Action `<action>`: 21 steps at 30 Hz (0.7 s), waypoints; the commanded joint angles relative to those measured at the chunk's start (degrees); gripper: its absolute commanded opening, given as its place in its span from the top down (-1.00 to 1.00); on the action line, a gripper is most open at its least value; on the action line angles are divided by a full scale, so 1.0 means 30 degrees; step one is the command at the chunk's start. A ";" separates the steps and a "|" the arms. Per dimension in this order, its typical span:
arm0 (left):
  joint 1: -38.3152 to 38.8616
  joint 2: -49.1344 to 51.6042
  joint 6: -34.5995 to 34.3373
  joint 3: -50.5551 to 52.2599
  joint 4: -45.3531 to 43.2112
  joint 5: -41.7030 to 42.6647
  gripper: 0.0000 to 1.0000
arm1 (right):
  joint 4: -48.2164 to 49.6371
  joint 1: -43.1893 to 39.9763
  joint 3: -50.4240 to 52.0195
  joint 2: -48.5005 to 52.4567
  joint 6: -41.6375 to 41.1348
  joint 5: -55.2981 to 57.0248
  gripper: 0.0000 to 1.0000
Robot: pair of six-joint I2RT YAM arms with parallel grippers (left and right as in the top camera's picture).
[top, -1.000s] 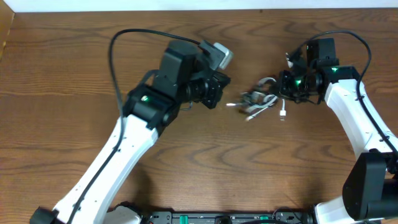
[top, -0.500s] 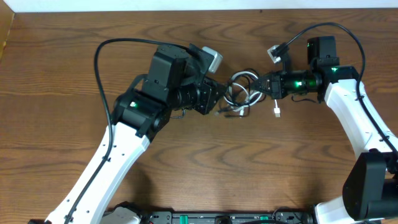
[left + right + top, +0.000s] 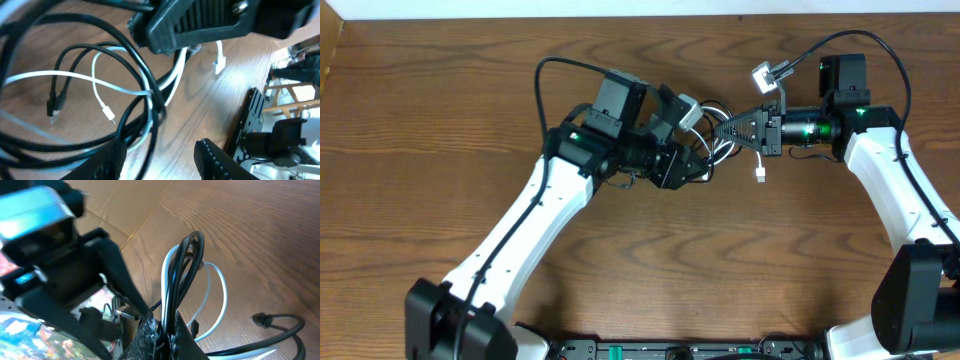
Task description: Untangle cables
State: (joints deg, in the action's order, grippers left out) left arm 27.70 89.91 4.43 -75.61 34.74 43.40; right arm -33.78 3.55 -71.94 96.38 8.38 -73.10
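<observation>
Above the wooden surface [image 3: 440, 120], toward its 12 o'clock edge, the tangled cables [image 3: 712, 138] hang between two arms. From 9 o'clock, the left pincer [image 3: 160, 152] reaches in with its fingers parted around nothing, the loops of black cable [image 3: 75, 55] and white cable [image 3: 117, 85] just ahead of it. At 3 o'clock, the right pincer [image 3: 161, 330] is clenched on both strands, bundle stretching lengthwise toward the left arm.

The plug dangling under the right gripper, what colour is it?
White plug; clearest in the overhead view.
</observation>
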 commanded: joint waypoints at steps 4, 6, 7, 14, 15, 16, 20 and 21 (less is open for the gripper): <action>0.1035 0.1180 0.0947 -0.0117 -0.0896 -0.0860 0.02 | -0.0080 -0.0080 -0.0073 -0.0197 -0.0007 -0.1056 0.98; 0.1304 0.1632 0.0947 -0.0117 -0.1195 -0.1268 0.02 | -0.0138 -0.0080 -0.0073 -0.0197 -0.0015 -0.1056 0.98; 0.1362 0.1778 0.0947 -0.0117 -0.1268 -0.1275 0.03 | -0.0153 -0.0080 -0.0073 -0.0197 -0.0015 -0.1049 0.98; 0.1450 0.2820 0.0954 -0.0117 -0.1326 -0.1275 0.11 | -0.0160 -0.0080 -0.0073 -0.0197 -0.0233 -0.1056 0.98; 0.1457 0.2820 0.0947 -0.0117 -0.1326 -0.1341 0.13 | -0.0153 -0.0080 -0.0073 -0.0197 -0.0364 -0.1049 0.98; 0.1457 0.2820 0.0954 -0.0117 -0.1326 -0.1457 0.13 | -0.0160 -0.0080 -0.0073 -0.0197 -0.0357 -0.1056 0.98; 0.1457 0.2827 0.0954 -0.0117 -0.1341 -0.2346 0.17 | -0.0160 -0.0080 -0.0073 -0.0197 -0.0364 -0.1056 0.98; 0.1457 0.2827 0.0954 -0.0117 -0.1421 -0.2339 0.24 | -0.0160 -0.0080 -0.0073 -0.0197 -0.0459 -0.1056 0.98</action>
State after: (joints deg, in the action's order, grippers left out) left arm 31.94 97.84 6.33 -75.61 30.61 38.44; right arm -34.44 3.55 -71.94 96.38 7.94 -73.28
